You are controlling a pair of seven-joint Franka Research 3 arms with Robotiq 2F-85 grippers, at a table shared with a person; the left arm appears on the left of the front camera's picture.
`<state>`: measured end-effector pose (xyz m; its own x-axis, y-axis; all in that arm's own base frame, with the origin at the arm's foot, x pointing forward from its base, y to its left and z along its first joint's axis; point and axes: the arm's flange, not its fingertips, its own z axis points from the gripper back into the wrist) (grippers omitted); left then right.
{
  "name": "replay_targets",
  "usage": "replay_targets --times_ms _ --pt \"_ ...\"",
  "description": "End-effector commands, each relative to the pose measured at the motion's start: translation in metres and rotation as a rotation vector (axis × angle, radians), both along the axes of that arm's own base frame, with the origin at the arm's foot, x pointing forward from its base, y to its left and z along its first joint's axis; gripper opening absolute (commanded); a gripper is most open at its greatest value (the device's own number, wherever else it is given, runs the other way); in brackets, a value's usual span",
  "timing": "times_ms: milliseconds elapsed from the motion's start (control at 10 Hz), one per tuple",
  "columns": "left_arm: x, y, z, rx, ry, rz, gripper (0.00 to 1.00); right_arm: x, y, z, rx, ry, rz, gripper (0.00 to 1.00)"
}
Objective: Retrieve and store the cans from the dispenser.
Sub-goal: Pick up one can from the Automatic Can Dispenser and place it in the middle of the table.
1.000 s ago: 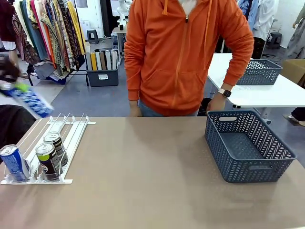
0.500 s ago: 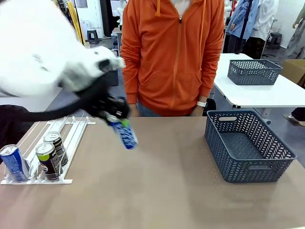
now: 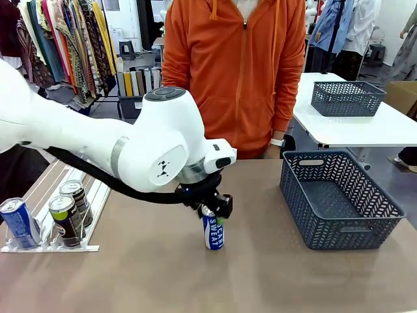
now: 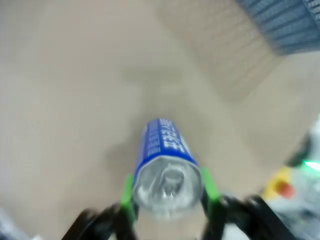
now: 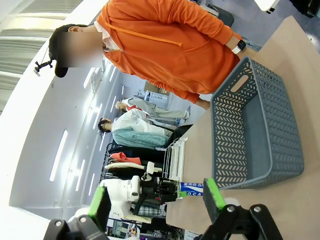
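My left gripper [image 3: 210,210] is shut on a blue can [image 3: 213,233], which is upright at the middle of the table. I cannot tell whether its base touches the tabletop. In the left wrist view the green pads [image 4: 128,194] clamp the blue can [image 4: 162,142] just under its silver top, on both sides. The white dispenser [image 3: 98,193] lies at the table's left with one blue can [image 3: 17,223] and two black cans [image 3: 65,220] at its near end. My right gripper [image 5: 156,199] is open with nothing between its fingers, and it looks toward the table from a distance.
A dark grey lattice basket [image 3: 339,225] stands at the table's right, seen too as the basket [image 5: 235,145]. A person in an orange hoodie [image 3: 234,72] stands at the far edge. My bulky left arm [image 3: 130,153] reaches over the table's left half.
My left arm has swung in from the far left with the blue can, carrying it tilted past the dispenser, and now holds it upright low at the table's middle.
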<state>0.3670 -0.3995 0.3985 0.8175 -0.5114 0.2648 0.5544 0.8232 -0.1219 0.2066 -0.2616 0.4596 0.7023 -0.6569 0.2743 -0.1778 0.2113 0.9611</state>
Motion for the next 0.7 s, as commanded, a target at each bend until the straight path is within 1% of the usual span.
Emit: replay_targets --times_ms 0,200,500,600 --pt "0.0020 -0.0132 -0.0071 0.050 -0.029 0.003 0.00 0.0021 -0.0006 0.0021 -0.002 -0.036 -0.006 1.00" --pt "0.0028 -0.0131 -0.0065 0.059 -0.035 0.017 0.00 0.0021 -0.0006 0.0021 -0.002 -0.036 -0.006 1.00" --pt "-0.0012 -0.0148 -0.0087 0.089 -0.022 0.005 0.00 0.0021 -0.0006 0.0021 -0.002 -0.036 -0.006 1.00" --pt "-0.0016 -0.0134 -0.0085 0.089 -0.025 0.007 0.54 0.0021 -0.0006 0.0021 -0.002 -0.036 -0.006 1.00"
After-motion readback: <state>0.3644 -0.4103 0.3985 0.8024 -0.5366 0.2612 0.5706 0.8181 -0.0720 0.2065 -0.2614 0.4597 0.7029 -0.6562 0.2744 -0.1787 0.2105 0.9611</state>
